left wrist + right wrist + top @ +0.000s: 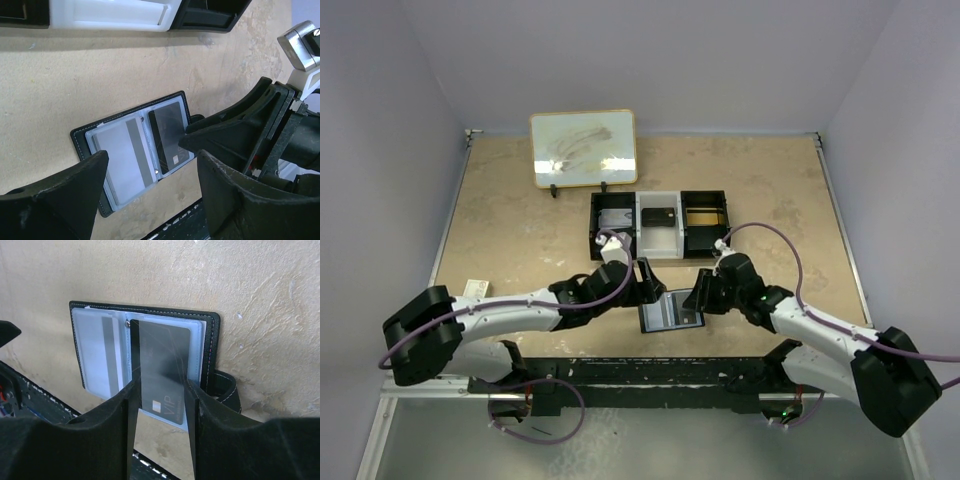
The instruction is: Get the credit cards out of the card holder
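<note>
The black card holder (pixel 670 312) lies open and flat near the table's front edge. In the left wrist view it (pixel 85 142) shows a grey-white card (pixel 120 160) in its left sleeve and a black card (pixel 167 132) in its right sleeve. My right gripper (pixel 161 390) is partly open over the black VIP card (pixel 162 360), which still lies in the holder (pixel 212 340). My left gripper (pixel 152 167) is open and empty above the holder's far left corner. In the top view it (pixel 645 284) is at the holder's left and the right gripper (pixel 698 298) at its right.
A black-and-white three-compartment tray (pixel 660 250) stands just beyond the grippers with cards in it; its edge shows in the left wrist view (pixel 110 12). A small whiteboard (pixel 583 148) stands at the back. A small white item (pixel 475 288) lies at the left edge.
</note>
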